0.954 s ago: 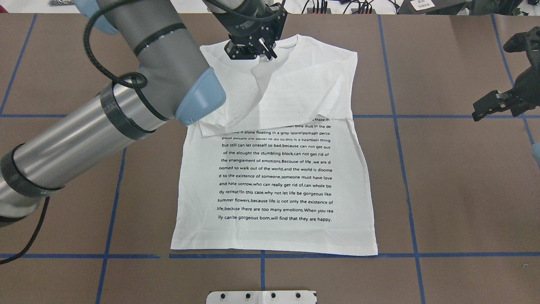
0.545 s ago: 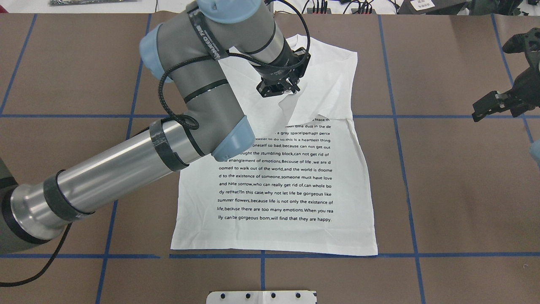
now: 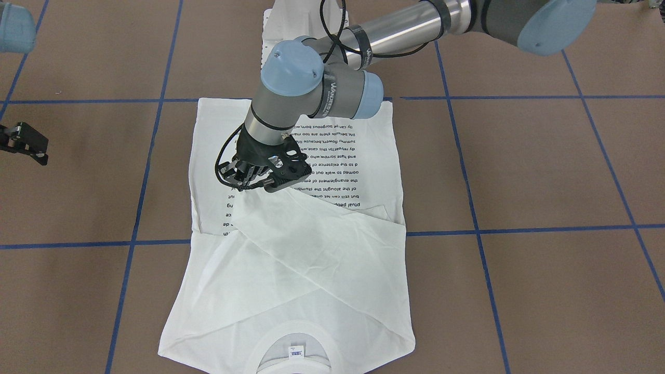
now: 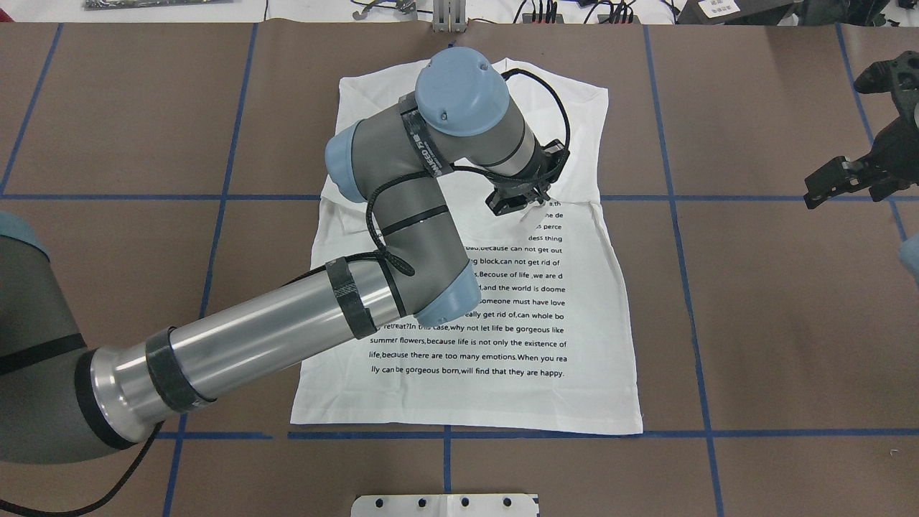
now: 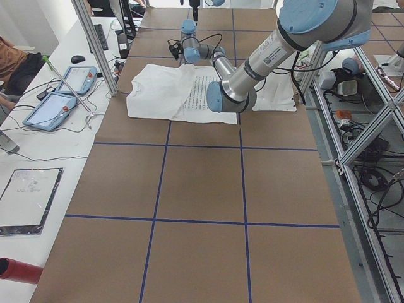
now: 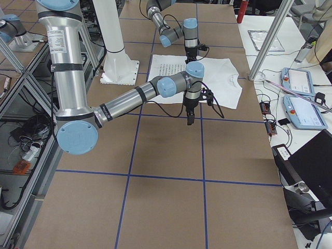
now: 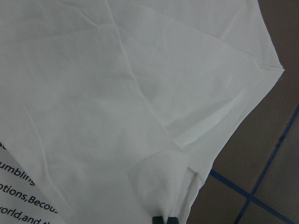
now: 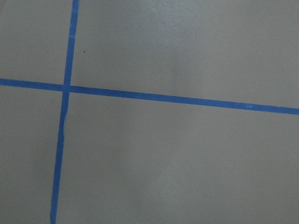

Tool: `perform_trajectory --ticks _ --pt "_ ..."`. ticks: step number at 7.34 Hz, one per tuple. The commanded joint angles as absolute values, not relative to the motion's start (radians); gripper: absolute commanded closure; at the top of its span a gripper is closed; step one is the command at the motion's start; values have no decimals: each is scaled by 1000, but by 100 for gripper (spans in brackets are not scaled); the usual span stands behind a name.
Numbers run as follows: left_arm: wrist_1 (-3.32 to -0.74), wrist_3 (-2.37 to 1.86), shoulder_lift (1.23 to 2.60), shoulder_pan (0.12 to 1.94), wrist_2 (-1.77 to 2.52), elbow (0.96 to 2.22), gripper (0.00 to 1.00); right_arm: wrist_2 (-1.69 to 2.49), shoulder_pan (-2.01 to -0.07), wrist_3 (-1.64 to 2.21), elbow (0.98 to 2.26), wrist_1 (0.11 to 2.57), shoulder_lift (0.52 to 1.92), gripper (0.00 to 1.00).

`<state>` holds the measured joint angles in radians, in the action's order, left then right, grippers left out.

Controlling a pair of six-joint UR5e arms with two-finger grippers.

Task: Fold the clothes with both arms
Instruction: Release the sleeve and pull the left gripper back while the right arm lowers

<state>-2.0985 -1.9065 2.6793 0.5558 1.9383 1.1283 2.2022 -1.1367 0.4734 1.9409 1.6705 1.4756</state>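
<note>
The white T-shirt lies flat on the brown table with its black text block facing up. Its ribbed collar and neck label are at the end far from me. My left gripper is shut on a pinched fold of the white fabric, held low over the upper right of the text. A white flap trails from it across the chest. In the left wrist view the closed fingertips sit at the bottom edge. My right gripper hovers off to the right over bare table, open and empty.
Blue tape lines grid the brown table. The white pedestal base sits at the near edge. Tablets and cables lie on a side bench past the table's far edge, behind a metal frame post.
My left gripper has moved from the collar area toward me and to the right, pulling the pinched fabric over the shirt. The right arm has not moved.
</note>
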Motion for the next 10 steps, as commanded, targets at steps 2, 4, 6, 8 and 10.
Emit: perform_trajectory --ticks 2,4,6,8,10 --pt "-2208 -1952 2686 459 1832 1097 12 2203 -1137 474 1933 1671 1474 0" --pt "-2238 -1915 2683 451 1832 1095 0 2227 -1135 474 1933 1669 1473 0" --pt "-2230 -1867 2654 474 1833 1106 0 2255 -1137 474 1940 1667 1473 0" --pt "-2118 -1785 2515 508 1841 1318 1 2255 -1109 506 1933 1547 1496 0" --pt "-1984 -1633 2296 526 1847 1612 1 2235 -987 750 1953 1391 1499 0"
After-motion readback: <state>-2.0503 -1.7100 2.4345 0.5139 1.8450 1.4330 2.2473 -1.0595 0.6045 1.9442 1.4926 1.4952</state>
